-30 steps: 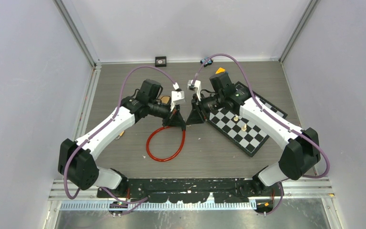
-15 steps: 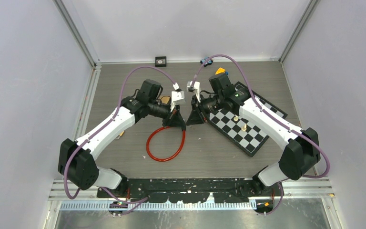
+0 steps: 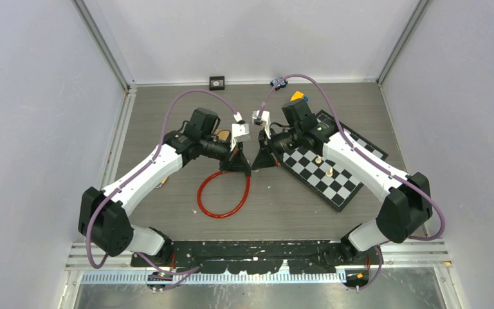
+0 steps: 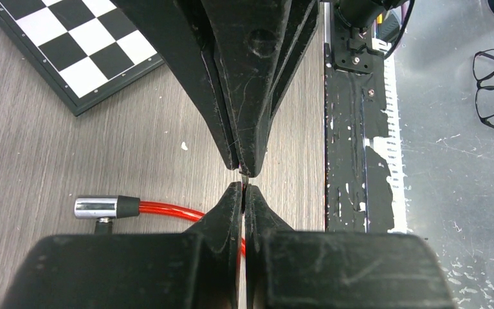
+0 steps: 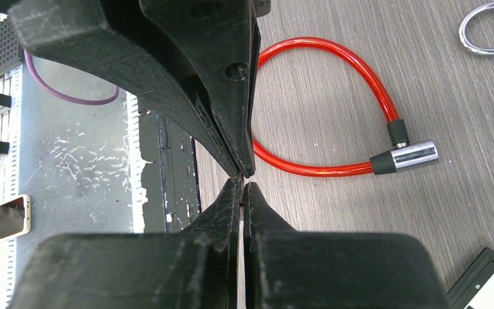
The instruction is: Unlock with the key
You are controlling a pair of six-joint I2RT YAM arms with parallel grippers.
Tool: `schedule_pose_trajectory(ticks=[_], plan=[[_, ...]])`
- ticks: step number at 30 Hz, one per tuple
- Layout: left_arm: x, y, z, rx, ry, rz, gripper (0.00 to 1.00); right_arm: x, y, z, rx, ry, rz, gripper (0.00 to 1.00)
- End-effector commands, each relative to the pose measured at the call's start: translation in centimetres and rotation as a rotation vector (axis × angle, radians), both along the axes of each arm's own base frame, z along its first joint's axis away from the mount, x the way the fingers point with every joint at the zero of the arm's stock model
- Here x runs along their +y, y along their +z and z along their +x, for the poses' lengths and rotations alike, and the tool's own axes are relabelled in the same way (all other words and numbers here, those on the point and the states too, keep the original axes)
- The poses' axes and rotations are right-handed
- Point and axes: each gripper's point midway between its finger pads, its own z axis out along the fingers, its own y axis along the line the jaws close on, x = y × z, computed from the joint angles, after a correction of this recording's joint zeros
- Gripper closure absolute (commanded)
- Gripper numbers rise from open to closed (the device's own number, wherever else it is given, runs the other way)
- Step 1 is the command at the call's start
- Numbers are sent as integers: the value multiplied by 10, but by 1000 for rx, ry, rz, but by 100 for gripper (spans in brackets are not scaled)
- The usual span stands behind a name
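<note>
My two grippers meet tip to tip above the middle of the table. The left gripper is shut, and a thin metal sliver, the key, shows edge-on between its tips. The right gripper is shut too, its tips pressed against the left's on the same sliver. Below them lies the red cable lock, a closed loop. Its silver lock head rests on the wood, apart from both grippers. Most of the key is hidden by the fingers.
A chessboard with two pale pieces lies to the right under the right arm. A silver padlock shackle lies beyond the cable. A small black square and an orange object sit at the back.
The right gripper's jaws have shut at the left gripper's tips. Neither arm has visibly shifted, and the cable lock lies as before.
</note>
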Motion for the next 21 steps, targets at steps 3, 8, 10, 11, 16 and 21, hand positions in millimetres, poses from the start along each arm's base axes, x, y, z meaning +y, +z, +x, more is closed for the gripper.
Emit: schedule_pose_trajectory(ticks=[3, 8, 10, 11, 16, 21], plan=[[0, 16, 3, -72, 6, -30, 79, -1, 11, 4, -48, -21, 10, 99], [13, 12, 13, -168, 72, 27, 42, -14, 13, 12, -62, -73, 11, 99], [20, 5, 19, -192, 114, 65, 33, -22, 11, 17, -63, -106, 5, 99], [24, 0, 24, -200, 141, 93, 31, -28, 10, 21, -67, -131, 0, 99], [40, -29, 47, -193, 268, 231, 29, -63, 14, 46, -71, -295, 34, 99], [45, -65, 71, -73, 403, 355, 24, -99, 29, 61, -105, -427, 73, 99]])
